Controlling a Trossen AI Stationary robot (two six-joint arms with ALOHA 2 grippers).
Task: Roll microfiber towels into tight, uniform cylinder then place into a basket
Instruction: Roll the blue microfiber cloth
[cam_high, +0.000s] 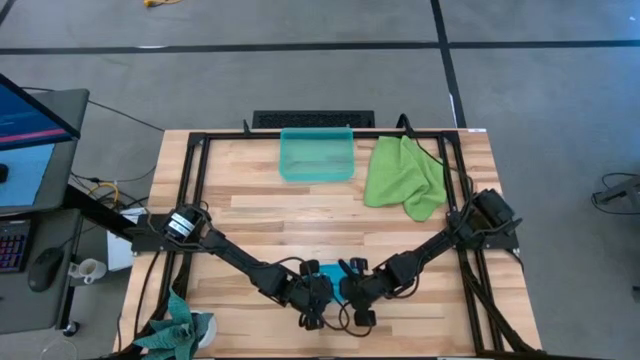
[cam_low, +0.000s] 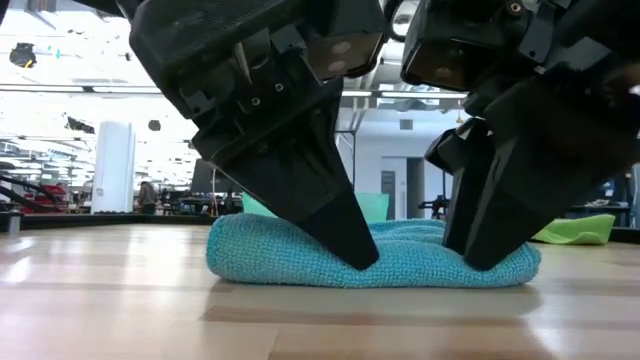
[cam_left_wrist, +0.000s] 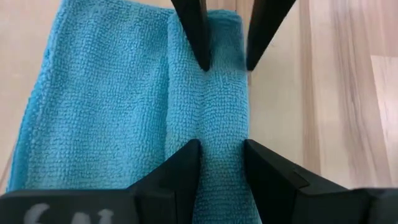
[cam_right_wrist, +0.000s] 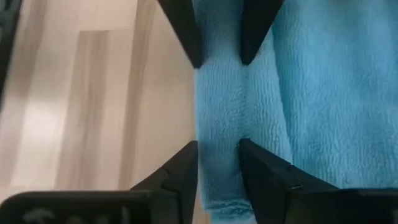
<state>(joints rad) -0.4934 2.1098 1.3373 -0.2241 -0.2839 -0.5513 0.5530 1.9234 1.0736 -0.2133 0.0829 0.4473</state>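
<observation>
The sky-blue towel (cam_low: 300, 262) lies on the wooden table near its front edge, its near side turned over into a thick rolled strip (cam_left_wrist: 208, 112). My left gripper (cam_left_wrist: 221, 155) and right gripper (cam_right_wrist: 217, 152) stand side by side on this strip, tips down in the cloth, left one (cam_low: 350, 250) toward the towel's left, right one (cam_low: 480, 255) toward its right. The lime-green towel (cam_high: 405, 175) lies crumpled at the far right. The teal basket (cam_high: 317, 170) stands at the far middle. My left gripper has the rolled strip (cam_left_wrist: 217, 134) between its two fingers, which lie across it and slant down from the table's left. The fingertips (cam_low: 355, 255) dent the cloth, which rests on the table. My right gripper takes the same strip (cam_right_wrist: 217, 134) farther right. One finger is at the towel's outer edge, the other is in the groove beside the roll. It slants down from the right, and its fingertip (cam_low: 478, 258) sinks into the cloth.
A black frame (cam_high: 200, 160) runs around the tabletop. A plant-like green thing (cam_high: 180, 330) sits at the near left corner. Bare wood (cam_high: 300, 215) lies between the blue towel and the basket. A desk with a monitor (cam_high: 30, 130) stands left of the table.
</observation>
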